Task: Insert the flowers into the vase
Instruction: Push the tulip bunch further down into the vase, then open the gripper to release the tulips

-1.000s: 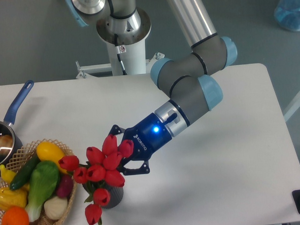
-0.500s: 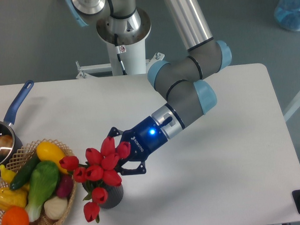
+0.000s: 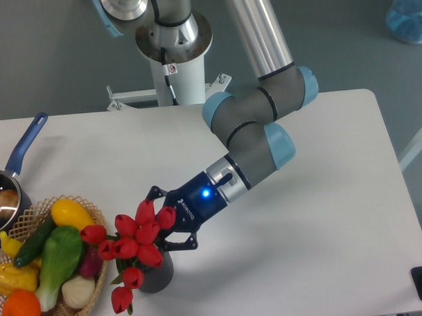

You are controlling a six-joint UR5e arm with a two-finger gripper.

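Note:
The flowers (image 3: 134, 242), a bunch of red tulip buds with green leaves, stand over the dark grey ribbed vase (image 3: 157, 275) at the table's front left. Their lower end reaches down into the vase mouth, and two buds hang over its left side. My gripper (image 3: 160, 220) comes in from the upper right, tilted down, and is shut on the bunch just above the vase. The buds hide its fingertips. Most of the vase rim is hidden by the flowers.
A woven wicker basket (image 3: 99, 278) with toy vegetables and fruit sits just left of the vase, almost touching the buds. A blue-handled saucepan (image 3: 20, 154) is at the far left edge. The table's front edge lies close below the vase.
My gripper and the flowers have moved down and to the left together, toward the basket. The bunch now sits lower over the vase. The vase has not moved.

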